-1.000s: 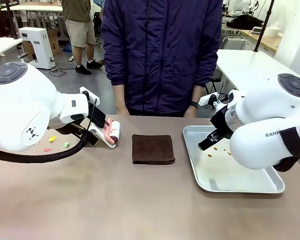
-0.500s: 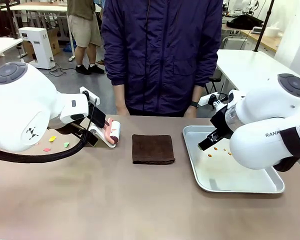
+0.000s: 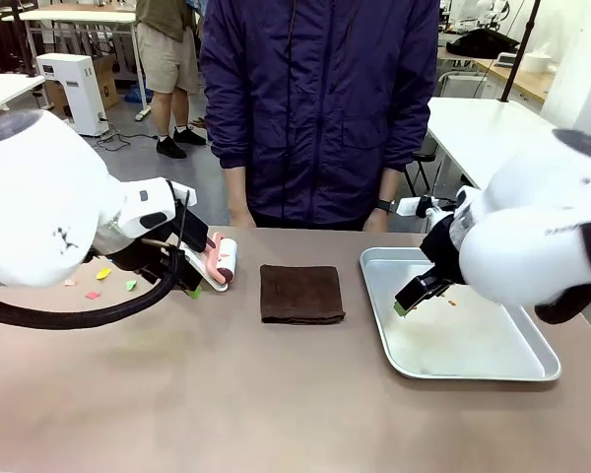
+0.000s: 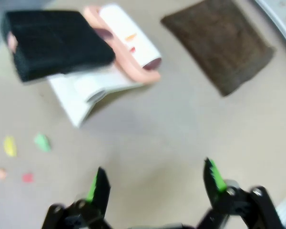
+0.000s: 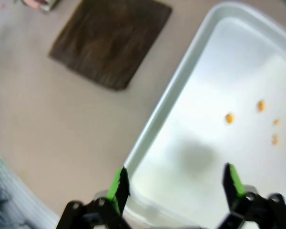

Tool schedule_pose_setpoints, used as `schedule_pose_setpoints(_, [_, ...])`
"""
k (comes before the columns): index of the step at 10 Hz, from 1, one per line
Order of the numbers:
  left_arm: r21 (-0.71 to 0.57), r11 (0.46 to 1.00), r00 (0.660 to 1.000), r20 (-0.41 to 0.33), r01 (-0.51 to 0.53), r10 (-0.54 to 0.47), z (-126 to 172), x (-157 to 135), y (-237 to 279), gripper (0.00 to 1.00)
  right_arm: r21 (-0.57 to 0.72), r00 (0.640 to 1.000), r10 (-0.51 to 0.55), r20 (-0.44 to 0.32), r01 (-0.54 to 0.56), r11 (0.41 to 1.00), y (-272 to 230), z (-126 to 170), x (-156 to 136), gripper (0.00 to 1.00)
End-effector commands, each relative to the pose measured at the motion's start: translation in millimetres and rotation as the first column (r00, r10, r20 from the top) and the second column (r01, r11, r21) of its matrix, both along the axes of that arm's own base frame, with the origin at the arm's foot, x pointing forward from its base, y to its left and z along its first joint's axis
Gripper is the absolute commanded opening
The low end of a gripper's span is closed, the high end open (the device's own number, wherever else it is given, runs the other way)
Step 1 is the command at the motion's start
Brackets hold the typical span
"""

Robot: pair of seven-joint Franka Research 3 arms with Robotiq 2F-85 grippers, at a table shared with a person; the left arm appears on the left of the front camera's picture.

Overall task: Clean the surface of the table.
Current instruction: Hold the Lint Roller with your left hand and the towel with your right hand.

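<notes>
The taupe table (image 3: 276, 394) carries a folded brown cloth (image 3: 301, 293) at its middle and small coloured scraps (image 3: 103, 274) at the left. My left gripper (image 3: 191, 288) hovers low beside a pink-handled lint roller (image 3: 223, 261). In the left wrist view this gripper (image 4: 155, 179) stands open over bare table (image 4: 181, 124), with the scraps (image 4: 42, 141) to one side and the cloth (image 4: 219, 45) beyond. My right gripper (image 3: 402, 307) hangs open over the near-left part of the metal tray (image 3: 473, 370); its wrist view shows the gripper (image 5: 175, 181) wide above the tray rim (image 5: 181, 90).
Orange crumbs (image 5: 229, 118) lie in the tray. The lint roller (image 4: 128, 43) rests on a white stand (image 4: 86, 90) next to a black block (image 4: 57, 43). A person in a dark blue jacket (image 3: 320, 108) stands at the far edge. The table's front half is free.
Both arms have shifted in the last half second. The right gripper has moved a little over the tray, and the left gripper has moved a little beside the lint roller. Cloth and roller have not moved.
</notes>
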State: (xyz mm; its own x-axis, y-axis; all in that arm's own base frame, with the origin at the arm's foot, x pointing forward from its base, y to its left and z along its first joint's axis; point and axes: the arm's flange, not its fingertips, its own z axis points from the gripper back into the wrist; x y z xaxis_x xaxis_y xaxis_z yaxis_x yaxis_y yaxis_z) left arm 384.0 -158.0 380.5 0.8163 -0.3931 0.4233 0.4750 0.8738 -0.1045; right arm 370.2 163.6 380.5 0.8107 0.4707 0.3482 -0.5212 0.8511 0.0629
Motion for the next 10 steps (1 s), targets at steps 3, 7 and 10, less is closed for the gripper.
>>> schedule_pose_setpoints(3, [-0.308, 0.936, 0.978, -0.173, -0.169, 0.119, 81, -43, 53, 1.0, 0.343, 0.981, -0.077, -0.176, 0.135, 0.929, -68, 83, -44, 1.0])
schedule_pose_setpoints(7, [-0.592, 0.746, 0.941, -0.068, -0.304, 0.33, 133, -94, 177, 1.0, 0.569, 0.955, -0.243, -0.17, 0.296, 0.767, -178, 124, -93, 1.0])
schedule_pose_setpoints(10, [-0.685, 0.569, 0.865, -0.186, -0.454, 0.466, 101, -123, 290, 1.0, 0.733, 0.904, -0.367, -0.22, 0.401, 0.55, -269, 112, -108, 1.0])
